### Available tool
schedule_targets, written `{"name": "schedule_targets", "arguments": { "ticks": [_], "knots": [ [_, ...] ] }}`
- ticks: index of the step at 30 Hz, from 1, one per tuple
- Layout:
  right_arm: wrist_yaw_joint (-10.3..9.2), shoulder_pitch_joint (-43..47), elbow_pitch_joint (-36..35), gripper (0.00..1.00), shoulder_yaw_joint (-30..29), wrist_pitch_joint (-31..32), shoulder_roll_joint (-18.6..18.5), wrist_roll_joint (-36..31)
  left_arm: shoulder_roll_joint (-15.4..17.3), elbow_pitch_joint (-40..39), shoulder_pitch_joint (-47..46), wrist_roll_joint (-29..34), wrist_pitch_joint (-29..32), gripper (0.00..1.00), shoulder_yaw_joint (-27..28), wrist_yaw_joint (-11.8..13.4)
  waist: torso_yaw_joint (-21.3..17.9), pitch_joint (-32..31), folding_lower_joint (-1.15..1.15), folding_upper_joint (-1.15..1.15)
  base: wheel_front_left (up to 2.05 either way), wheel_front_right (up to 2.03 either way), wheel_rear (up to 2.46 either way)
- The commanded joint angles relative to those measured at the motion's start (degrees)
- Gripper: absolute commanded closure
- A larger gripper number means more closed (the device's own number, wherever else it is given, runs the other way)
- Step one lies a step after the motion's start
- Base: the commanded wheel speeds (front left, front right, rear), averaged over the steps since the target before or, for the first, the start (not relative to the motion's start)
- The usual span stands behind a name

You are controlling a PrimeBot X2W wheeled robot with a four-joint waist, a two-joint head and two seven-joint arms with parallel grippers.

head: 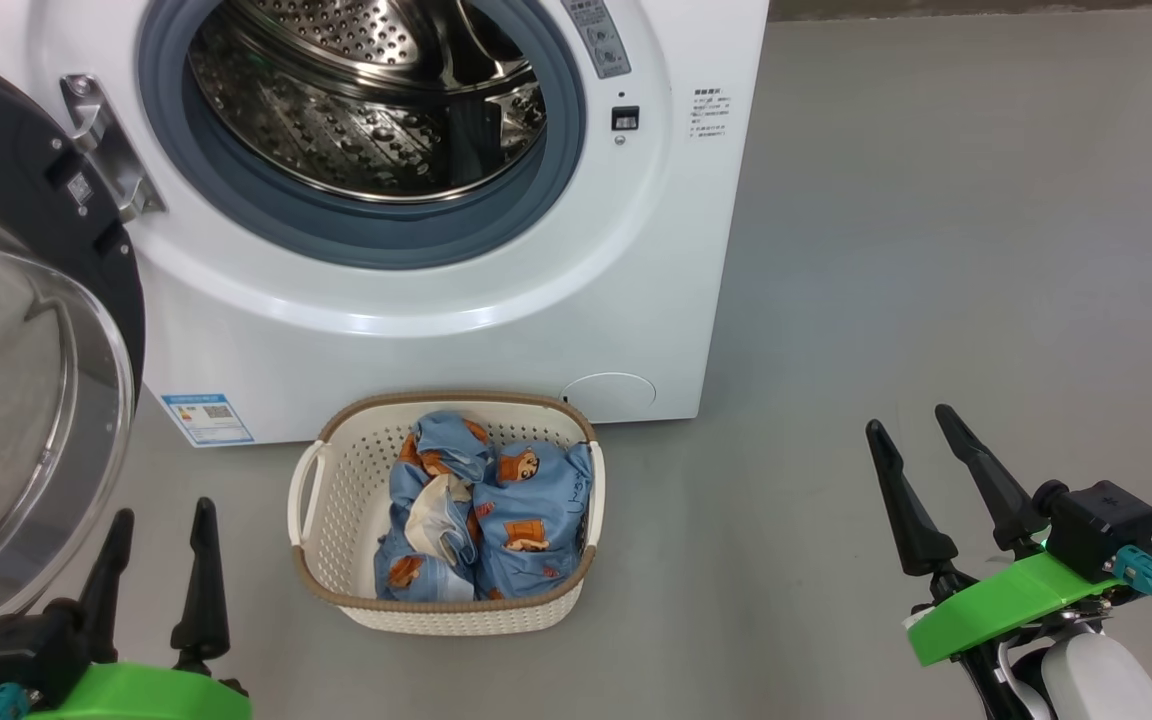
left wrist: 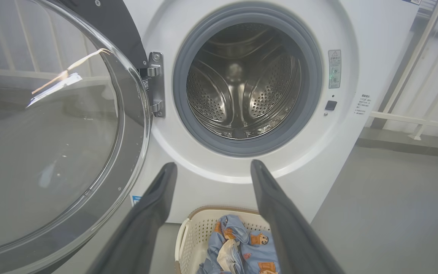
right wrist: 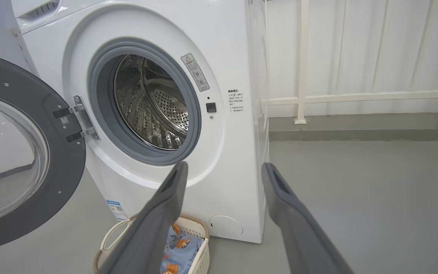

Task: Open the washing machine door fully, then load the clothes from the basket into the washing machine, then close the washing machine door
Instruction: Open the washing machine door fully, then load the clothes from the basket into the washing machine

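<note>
Door [head: 16,400] swung wide at left, clothes [head: 496,500] heaped in basket [head: 336,520] set on floor [head: 936,200] just before machine [head: 436,300], left tool [head: 164,512] and right tool [head: 908,420] both held apart and empty; risk: basket may be dragged up if fabric is caught on its rim.

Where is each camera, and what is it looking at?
Head view: on the head, looking down at the basket before the washing machine; left claw and right claw show.
Left wrist view: on that wrist, facing the drum head-on; its fingers show.
Right wrist view: on that wrist, facing the washing machine slantwise; its fingers show.
All share the open door and clothes.
</note>
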Motion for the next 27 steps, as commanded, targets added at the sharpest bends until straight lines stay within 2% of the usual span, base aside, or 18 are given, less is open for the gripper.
{"name": "schedule_targets", "arguments": {
  "ticks": [1,17,27],
  "knots": [
    [0.09,-0.32,-1.57,0.00,1.17,-0.69,-0.54,-0.45,0.84,-1.63,-0.59,0.66,-0.37,0.00,2.43,-0.21,0.04,0.05,0.00,0.00,0.00,0.00,0.00],
    [0.09,-0.60,-1.48,0.00,1.12,-0.69,-0.17,-0.48,0.28,-0.98,-0.86,2.10,-0.37,0.00,3.34,-0.83,-0.02,0.33,0.00,0.00,0.02,-0.02,0.00],
    [0.09,-0.50,-1.58,0.00,0.96,-0.69,-0.10,-0.54,0.04,-0.61,-1.15,2.11,-0.37,0.00,3.61,-1.16,0.12,0.44,0.00,0.00,0.89,-0.89,0.00]
  ]
}}
